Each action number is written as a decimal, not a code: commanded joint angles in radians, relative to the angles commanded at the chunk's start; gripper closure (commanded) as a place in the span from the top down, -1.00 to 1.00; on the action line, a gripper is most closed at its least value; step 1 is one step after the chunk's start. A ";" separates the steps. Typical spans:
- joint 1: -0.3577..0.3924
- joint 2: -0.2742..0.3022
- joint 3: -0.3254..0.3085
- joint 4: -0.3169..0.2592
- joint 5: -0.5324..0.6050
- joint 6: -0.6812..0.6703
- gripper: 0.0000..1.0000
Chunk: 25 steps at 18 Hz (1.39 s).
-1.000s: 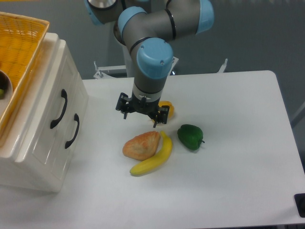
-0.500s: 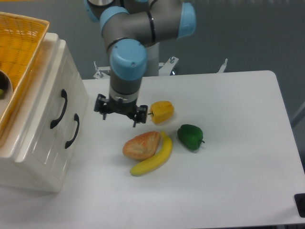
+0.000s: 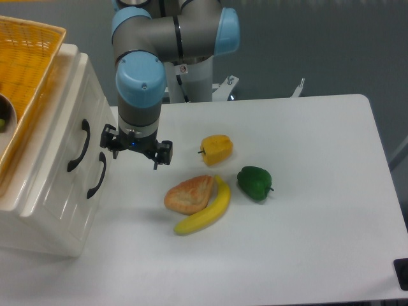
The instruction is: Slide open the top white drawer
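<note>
A grey UR5e arm with pale blue joint caps reaches down over a white table [image 3: 306,255], its black gripper [image 3: 136,152] hanging just beside the front of a small cream-white cabinet [image 3: 44,210] at the left edge. The two fingers stand apart, with nothing between them. One finger [image 3: 106,141] is close to the cabinet face, though whether it touches cannot be told from here; the other finger [image 3: 162,156] points toward the food on the table.

The top drawer [image 3: 86,118] sits flush with the cabinet front, shut, its curved black handle [image 3: 79,146] just to the left of the gripper. The lower drawer [image 3: 73,210] is likewise flush, its own black handle [image 3: 97,175] below and slightly right of the upper one. A yellow woven basket [image 3: 25,70] rests on top of the cabinet, running out of view at the left.

To the right of the gripper, a yellow pepper [image 3: 217,149] lies alone. Nearer the front, a croissant [image 3: 189,194] touches a banana [image 3: 204,213] that curves around its right side, and a green pepper [image 3: 255,182] sits just right of the banana's upper end.

No brand, label or writing can be read anywhere, on the arm, the cabinet or the table.
</note>
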<state>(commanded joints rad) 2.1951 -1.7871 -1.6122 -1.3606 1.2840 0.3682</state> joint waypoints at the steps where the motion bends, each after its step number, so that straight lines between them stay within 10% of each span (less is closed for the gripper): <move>1: -0.002 0.000 0.000 -0.003 -0.006 -0.002 1.00; 25: -0.020 0.014 0.003 -0.044 -0.078 -0.002 1.00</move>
<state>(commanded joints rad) 2.1752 -1.7733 -1.6091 -1.4051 1.2057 0.3666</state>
